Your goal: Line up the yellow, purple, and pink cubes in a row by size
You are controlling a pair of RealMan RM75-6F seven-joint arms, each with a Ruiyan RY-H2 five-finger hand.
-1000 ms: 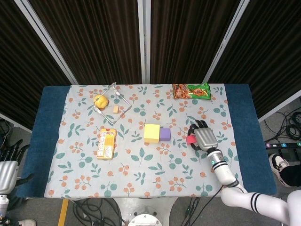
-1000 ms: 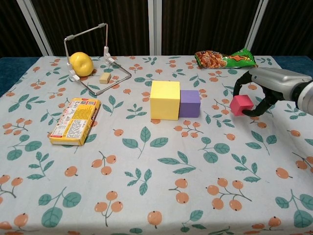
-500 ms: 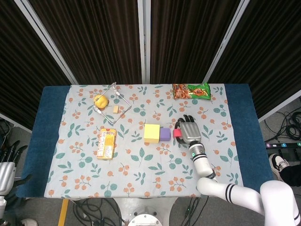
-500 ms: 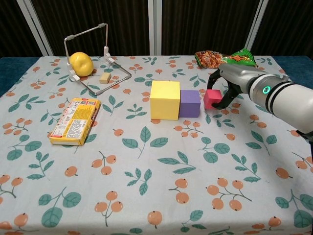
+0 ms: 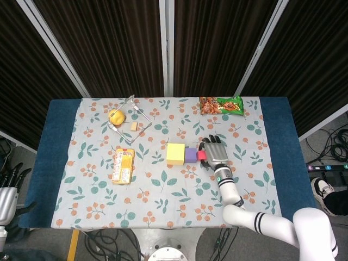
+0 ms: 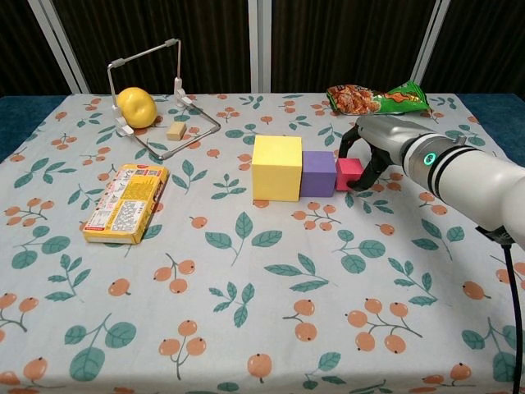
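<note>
A large yellow cube [image 6: 276,167] [image 5: 175,154] stands mid-table with a smaller purple cube [image 6: 317,172] [image 5: 190,155] touching its right side. A small pink cube [image 6: 349,174] [image 5: 201,155] sits against the purple cube's right side, on the cloth. My right hand [image 6: 379,144] [image 5: 214,152] grips the pink cube, fingers curled around its far and right sides. My left hand [image 5: 6,190] hangs off the table's left edge at the frame border, fingers apart and holding nothing.
A yellow snack box [image 6: 125,203] lies left of the cubes. A wire stand [image 6: 156,90] with a lemon [image 6: 137,106] and a small tan block [image 6: 175,130] sits at the back left. A green snack bag [image 6: 377,98] lies at the back right.
My right hand carried the pink cube leftward from the table's right part and brought it down against the purple cube. The left hand stayed put.
</note>
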